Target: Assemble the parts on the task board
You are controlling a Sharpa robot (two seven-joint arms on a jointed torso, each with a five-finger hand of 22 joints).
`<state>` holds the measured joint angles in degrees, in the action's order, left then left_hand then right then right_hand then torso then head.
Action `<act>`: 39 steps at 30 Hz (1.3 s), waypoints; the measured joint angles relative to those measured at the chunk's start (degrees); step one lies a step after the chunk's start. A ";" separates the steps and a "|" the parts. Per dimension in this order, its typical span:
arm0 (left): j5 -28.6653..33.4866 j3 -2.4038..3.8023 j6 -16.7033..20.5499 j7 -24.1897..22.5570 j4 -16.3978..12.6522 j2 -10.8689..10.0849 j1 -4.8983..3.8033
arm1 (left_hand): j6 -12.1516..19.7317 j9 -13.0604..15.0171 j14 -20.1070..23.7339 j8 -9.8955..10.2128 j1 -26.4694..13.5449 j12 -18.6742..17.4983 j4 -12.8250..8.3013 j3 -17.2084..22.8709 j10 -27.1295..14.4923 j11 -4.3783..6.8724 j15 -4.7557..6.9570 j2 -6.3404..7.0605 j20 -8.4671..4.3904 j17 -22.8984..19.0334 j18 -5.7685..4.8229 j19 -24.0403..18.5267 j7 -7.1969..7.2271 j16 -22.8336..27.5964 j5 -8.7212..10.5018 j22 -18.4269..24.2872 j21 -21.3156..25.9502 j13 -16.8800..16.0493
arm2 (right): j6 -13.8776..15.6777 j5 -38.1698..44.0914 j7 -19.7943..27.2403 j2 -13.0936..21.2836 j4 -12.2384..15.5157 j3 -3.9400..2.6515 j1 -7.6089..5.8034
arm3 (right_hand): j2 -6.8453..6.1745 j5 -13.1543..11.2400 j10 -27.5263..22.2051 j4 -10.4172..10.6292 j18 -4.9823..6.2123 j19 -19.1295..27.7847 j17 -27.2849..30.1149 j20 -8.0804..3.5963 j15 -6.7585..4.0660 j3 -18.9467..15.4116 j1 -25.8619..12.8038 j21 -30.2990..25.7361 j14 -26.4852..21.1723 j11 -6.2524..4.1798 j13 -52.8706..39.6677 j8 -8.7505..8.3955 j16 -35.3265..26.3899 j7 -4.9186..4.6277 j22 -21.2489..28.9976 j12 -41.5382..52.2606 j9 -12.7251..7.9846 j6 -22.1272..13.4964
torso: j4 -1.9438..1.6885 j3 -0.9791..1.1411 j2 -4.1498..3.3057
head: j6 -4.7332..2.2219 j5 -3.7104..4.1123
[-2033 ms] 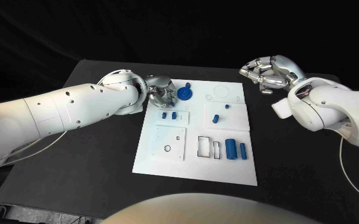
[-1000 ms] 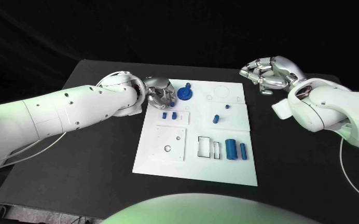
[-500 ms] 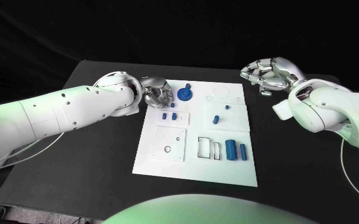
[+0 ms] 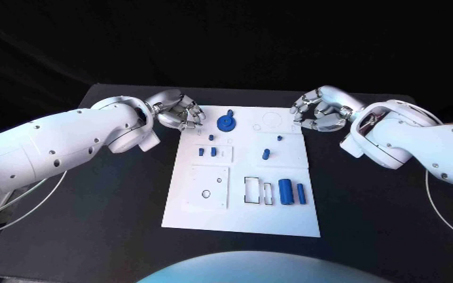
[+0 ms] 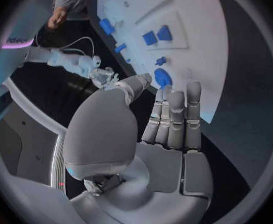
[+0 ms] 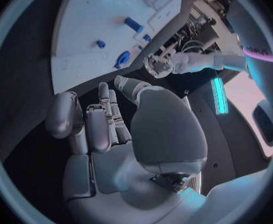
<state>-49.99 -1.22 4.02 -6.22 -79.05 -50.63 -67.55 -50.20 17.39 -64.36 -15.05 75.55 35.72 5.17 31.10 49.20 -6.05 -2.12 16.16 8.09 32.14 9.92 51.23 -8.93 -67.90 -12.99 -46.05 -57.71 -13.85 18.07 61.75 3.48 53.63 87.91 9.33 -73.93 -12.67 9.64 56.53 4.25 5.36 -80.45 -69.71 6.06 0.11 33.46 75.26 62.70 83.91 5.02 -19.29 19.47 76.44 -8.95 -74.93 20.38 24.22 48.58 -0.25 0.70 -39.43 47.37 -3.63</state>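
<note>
The white task board (image 4: 236,214) lies mid-table. At its far end stands a round blue disc with a knob (image 4: 226,123). Small blue parts (image 4: 207,152) sit near its left edge, a blue peg (image 4: 267,153) near the middle, and two blue cylinders (image 4: 292,191) beside a black-outlined slot (image 4: 254,190). My left hand (image 4: 179,113) hovers off the board's far left corner, fingers bent and holding nothing (image 5: 170,127); the disc (image 5: 163,77) lies just beyond its fingertips. My right hand (image 4: 319,111) hangs at the far right corner, loosely bent and holding nothing (image 6: 102,134).
Black table (image 4: 113,198) surrounds the board on all sides, with wide bare strips to its left and right. Both white forearms reach in over the table's left and right sides. A cable (image 4: 28,194) trails under the left arm.
The camera has shifted. My left hand has drawn back a little from the blue disc toward the board's corner. My right hand has come down closer to the board's far right corner.
</note>
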 measured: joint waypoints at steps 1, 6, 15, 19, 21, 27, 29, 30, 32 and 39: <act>2.89 0.01 0.01 -0.87 -0.37 -0.35 -0.01 | -0.19 -0.02 0.57 0.00 0.00 0.00 0.13 -0.12 -0.28 -0.11 -0.12 0.00 0.00 -0.76 0.00 -0.35 -0.19 0.51 0.00 0.35 0.48 0.09 | -0.43 2.91 -0.68 -0.10 0.17 0.00 0.06 | -0.33 -0.22 0.00 -0.04 0.00 -0.10 -0.08 -0.10 0.00 -0.05 -0.33 0.39 0.00 0.00 0.46 -0.23 0.13 0.09 0.00 -0.42 -0.11 0.09 | 0.00 0.00 -0.01 | -0.12 0.25; 18.25 0.08 0.06 -5.74 -2.78 -1.88 -0.04 | 0.12 -0.12 3.81 0.41 1.01 0.00 0.13 -0.12 -0.98 -0.81 -0.56 -1.01 0.52 -3.07 0.00 -1.49 -0.51 3.48 0.00 2.30 3.76 1.06 | -2.44 16.61 -4.07 -0.85 0.97 0.00 0.55 | -0.68 -0.41 0.02 -0.17 0.00 -0.30 -0.48 0.09 0.00 -0.17 -0.68 1.25 0.00 0.02 2.03 -0.93 0.60 0.21 0.00 -1.67 -0.48 0.21 | 0.00 -0.08 -0.01 | -0.57 0.94; 36.14 0.11 0.31 -11.58 -5.24 -2.81 -0.06 | -0.09 -0.11 4.49 0.41 1.46 0.00 0.12 -0.11 -0.97 -0.81 -0.65 -1.45 0.52 -3.99 -0.03 -1.49 -0.71 4.69 0.00 3.10 4.86 1.51 | -4.26 30.34 -7.84 -2.93 1.26 0.00 1.77 | -1.45 -0.55 0.19 -0.33 0.01 -0.49 0.01 -0.11 0.21 -0.33 -0.97 0.92 0.21 0.19 3.80 -2.21 0.60 0.21 0.01 -3.06 -0.98 0.21 | -0.12 -0.15 -0.05 | -0.90 1.65; 39.28 0.11 0.49 -12.70 -5.55 -3.02 -0.06 | -0.09 -0.11 4.49 0.40 1.69 0.00 -0.04 0.05 -0.97 -0.81 -0.65 -1.68 0.52 -4.10 -0.04 -1.49 -0.71 4.72 0.00 3.19 4.91 1.60 | -4.37 32.72 -8.76 -3.91 1.12 0.01 2.24 | -1.45 -0.55 0.19 -0.42 0.00 -0.49 0.01 -0.11 0.21 -0.24 -0.97 0.92 0.21 0.19 4.19 -2.21 0.59 0.12 0.01 -3.32 -1.06 0.31 | -0.12 -0.15 -0.09 | -0.99 1.70; 40.15 0.11 0.58 -13.07 -5.60 -3.09 -0.06 | -0.09 -0.11 4.48 0.40 1.68 0.00 -0.04 0.05 -0.97 -0.81 -0.65 -1.68 0.52 -4.10 -0.05 -1.49 -0.71 4.72 0.00 3.19 4.91 1.60 | -4.37 33.43 -9.12 -4.32 0.98 0.01 2.37 | -1.45 -0.55 0.19 -0.56 0.00 -0.49 -0.05 -0.11 0.20 -0.10 -0.97 0.92 0.21 0.19 4.31 -2.44 0.59 0.01 0.01 -3.32 -1.10 0.41 | -0.12 -0.14 -0.13 | -1.04 1.71; 41.77 0.11 0.84 -13.80 -5.74 -3.24 -0.06 | 0.12 -0.11 4.48 0.40 1.69 -0.24 -0.04 0.05 -0.97 -0.81 -0.65 -1.68 0.52 -4.16 -0.09 -1.49 -0.92 4.72 0.00 3.19 4.91 1.60 | -4.35 34.79 -9.97 -5.49 0.31 0.01 2.82 | -1.43 -0.73 0.81 -0.72 0.00 -0.70 -0.45 0.11 0.20 0.06 -0.96 1.82 0.21 0.58 4.78 -2.44 0.81 -0.29 0.02 -3.32 -1.10 0.72 | -0.12 -0.12 -0.13 | -1.01 1.67; 42.14 0.11 0.92 -13.96 -5.78 -3.28 -0.06 | 0.12 -0.11 4.49 0.40 1.68 -0.24 -0.04 0.05 -0.97 -0.81 -0.65 -1.68 0.52 -4.16 -0.09 -1.49 -0.91 4.72 0.00 3.18 4.91 1.60 | -4.35 35.11 -10.15 -5.93 0.13 0.00 3.03 | -1.12 -0.80 1.01 -0.90 0.00 -0.90 -0.50 0.30 0.20 0.24 -0.64 2.13 0.21 0.40 5.03 -2.43 0.81 -0.16 0.02 -3.54 -1.10 1.09 | -0.12 -0.12 -0.13 | -0.89 1.64; 42.27 0.11 0.95 -14.00 -5.79 -3.30 -0.06 | 0.12 -0.11 4.48 0.40 1.69 -0.24 -0.04 0.05 -0.97 -0.81 -0.65 -1.68 0.51 -4.15 -0.10 -1.48 -0.91 4.72 0.00 3.19 4.91 1.60 | -4.35 35.24 -10.21 -6.13 0.08 0.00 3.13 | -0.98 -0.99 1.13 -0.96 -0.01 -0.91 -0.50 0.31 0.20 0.30 -0.50 2.20 0.21 0.52 5.12 -2.55 0.82 -0.24 0.02 -3.54 -1.12 1.18 | -0.12 -0.11 -0.13 | -0.80 1.63; 42.55 0.11 1.02 -14.07 -5.82 -3.33 -0.06 | 0.12 -0.12 4.48 0.40 1.68 -0.24 -0.04 0.05 -0.97 -0.81 -0.65 -1.68 0.51 -4.19 -0.10 -1.49 -0.92 4.84 0.00 3.23 5.09 1.63 | -4.35 35.45 -10.31 -6.51 -0.01 -0.01 3.37 | -0.69 -2.63 2.06 -1.49 -0.01 -0.90 -0.72 0.31 0.20 0.87 -0.21 2.78 0.21 0.42 5.78 -2.94 1.28 -0.09 0.02 -3.80 -1.24 1.99 | -0.12 -0.12 -0.13 | -0.71 1.63; 43.02 0.11 1.13 -14.11 -5.96 -3.41 -0.07 | 0.12 -0.16 4.48 0.62 1.99 -0.24 -0.28 0.30 -0.97 -0.81 -0.65 -1.98 0.52 -4.28 -0.11 -1.48 -0.91 5.00 0.00 3.37 5.18 1.80 | -4.41 35.78 -10.49 -7.43 -0.76 -0.01 3.88 | 0.17 -3.22 4.19 -1.41 -0.02 -1.53 -1.08 0.10 0.20 1.74 -0.47 4.12 0.21 -0.12 6.63 -2.53 1.61 0.35 0.03 -3.88 -0.93 4.67 | -0.13 -0.08 -0.12 | -0.37 1.42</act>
<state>-6.97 -1.11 5.15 -20.32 -85.00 -54.04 -67.62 -50.08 17.22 -59.88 -14.43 77.54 35.48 4.89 31.40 48.23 -6.86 -2.77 14.18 8.61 27.85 9.81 49.74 -9.84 -62.90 -12.99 -42.69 -52.53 -12.04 13.66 97.53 -7.01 46.20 87.15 9.32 -70.05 -12.50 6.42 60.72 2.84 5.34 -81.98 -70.79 6.15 0.31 35.19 74.79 66.82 84.12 4.90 -12.66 16.94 78.06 -8.60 -74.90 16.49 23.29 53.25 -0.37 0.62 -39.55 47.00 -2.21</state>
